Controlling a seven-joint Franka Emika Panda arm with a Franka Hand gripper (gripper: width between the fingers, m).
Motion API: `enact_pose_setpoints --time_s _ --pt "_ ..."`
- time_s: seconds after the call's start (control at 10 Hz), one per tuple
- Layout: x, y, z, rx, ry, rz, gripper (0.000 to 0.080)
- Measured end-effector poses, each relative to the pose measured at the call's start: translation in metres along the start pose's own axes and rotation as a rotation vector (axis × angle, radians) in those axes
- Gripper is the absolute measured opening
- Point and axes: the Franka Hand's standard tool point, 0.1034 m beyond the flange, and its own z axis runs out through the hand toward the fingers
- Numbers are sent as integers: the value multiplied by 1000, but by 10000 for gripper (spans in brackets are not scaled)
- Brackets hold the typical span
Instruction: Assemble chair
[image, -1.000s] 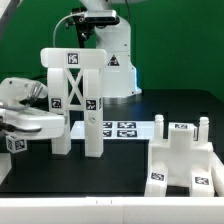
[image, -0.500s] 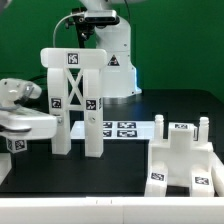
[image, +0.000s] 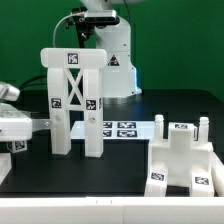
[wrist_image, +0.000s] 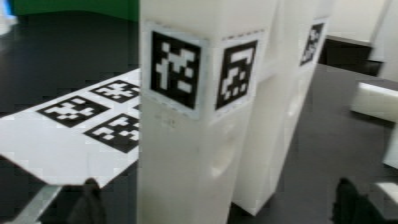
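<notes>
The chair shows as two white tagged pieces. An upright frame (image: 75, 100) of posts with cross braces stands left of centre. A low blocky piece (image: 185, 160) lies at the front on the exterior view's right. My gripper (image: 8, 122) is at the far left edge of the exterior view, reaching the frame's left post and mostly cut off. In the wrist view a frame post (wrist_image: 205, 110) with two tags fills the middle. My gripper (wrist_image: 217, 205) is open, and its dark fingertips (wrist_image: 75, 205) stand wide on either side of the post without touching it. Nothing is held.
The marker board (image: 120, 128) lies flat behind the frame, also seen as the marker board (wrist_image: 98, 115) in the wrist view. A small tagged white block (image: 14, 145) sits below my gripper. The arm's white base (image: 105, 50) stands at the back, before a green backdrop.
My gripper has drawn back toward the exterior view's left and stays open. The chair pieces have not moved.
</notes>
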Motion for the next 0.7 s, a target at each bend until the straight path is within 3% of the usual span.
enact_pose_setpoints --time_s 0.1,0.2,0.3,0.7 --pt "1 3 -2 41 -1 3 649" --pt "3 5 -2 100 -8 10 649" --pt "2 12 1 133 -28 47 649" --pt "4 20 17 132 -61 159 649"
